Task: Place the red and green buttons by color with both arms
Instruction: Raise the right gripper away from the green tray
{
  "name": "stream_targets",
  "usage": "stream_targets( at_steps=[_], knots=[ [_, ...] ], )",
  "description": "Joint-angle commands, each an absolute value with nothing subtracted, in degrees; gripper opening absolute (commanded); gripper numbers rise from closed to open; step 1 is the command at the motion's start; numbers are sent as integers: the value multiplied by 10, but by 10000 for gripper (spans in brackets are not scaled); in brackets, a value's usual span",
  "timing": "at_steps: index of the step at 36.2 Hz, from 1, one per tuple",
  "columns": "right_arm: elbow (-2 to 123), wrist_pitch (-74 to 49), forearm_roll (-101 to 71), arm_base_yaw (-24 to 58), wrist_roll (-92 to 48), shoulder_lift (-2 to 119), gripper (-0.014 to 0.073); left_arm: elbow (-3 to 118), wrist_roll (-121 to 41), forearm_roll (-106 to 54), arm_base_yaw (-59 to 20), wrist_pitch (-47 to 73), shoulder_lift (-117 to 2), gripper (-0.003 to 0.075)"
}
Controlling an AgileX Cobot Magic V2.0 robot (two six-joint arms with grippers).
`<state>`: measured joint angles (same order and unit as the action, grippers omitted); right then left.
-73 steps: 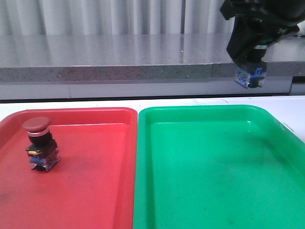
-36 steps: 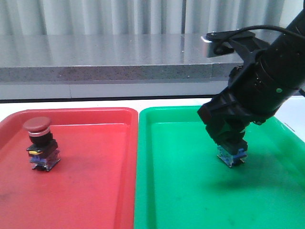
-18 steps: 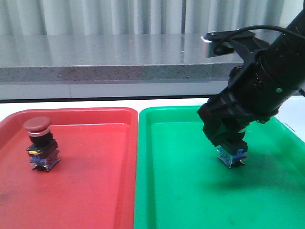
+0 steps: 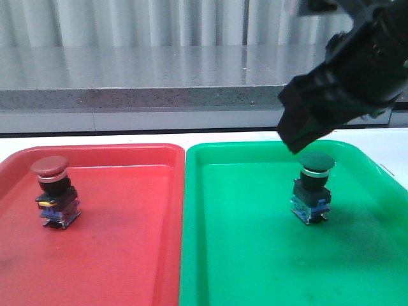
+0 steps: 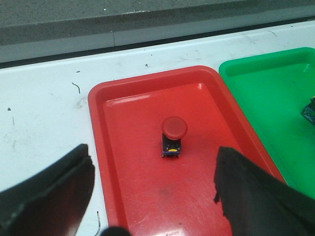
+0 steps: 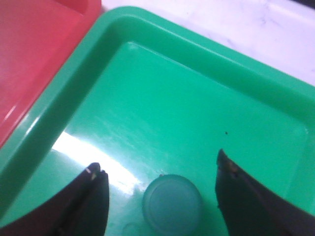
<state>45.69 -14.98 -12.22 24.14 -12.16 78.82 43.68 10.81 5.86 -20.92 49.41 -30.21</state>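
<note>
The red button (image 4: 54,190) stands upright in the red tray (image 4: 127,255); it also shows in the left wrist view (image 5: 173,136). My left gripper (image 5: 152,189) is open and empty, well back from it above the red tray (image 5: 142,196). The green button (image 4: 312,188) stands upright in the green tray (image 4: 255,255). My right gripper (image 4: 306,131) hangs just above it, open and empty. In the right wrist view the green cap (image 6: 172,204) lies free between the spread fingers (image 6: 88,201) of the right gripper (image 6: 160,189).
The two trays sit side by side on a white table (image 5: 44,108). A grey stone counter edge (image 4: 140,95) runs along the back. The green tray's corner (image 5: 266,83) shows in the left wrist view.
My right gripper has let go of the green button and risen off it. The button now stands alone in the green tray. The red button has not moved.
</note>
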Motion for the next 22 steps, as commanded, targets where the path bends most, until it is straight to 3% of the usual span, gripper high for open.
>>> stream_targets(
  at_steps=[1,22],
  knots=[
    [474,-183,-120,241,-127,709,490,452,115,61,-213,453,-304,501],
    [473,-423,-68,241,-48,434,489,452,115,61,-213,453,-304,501]
  ],
)
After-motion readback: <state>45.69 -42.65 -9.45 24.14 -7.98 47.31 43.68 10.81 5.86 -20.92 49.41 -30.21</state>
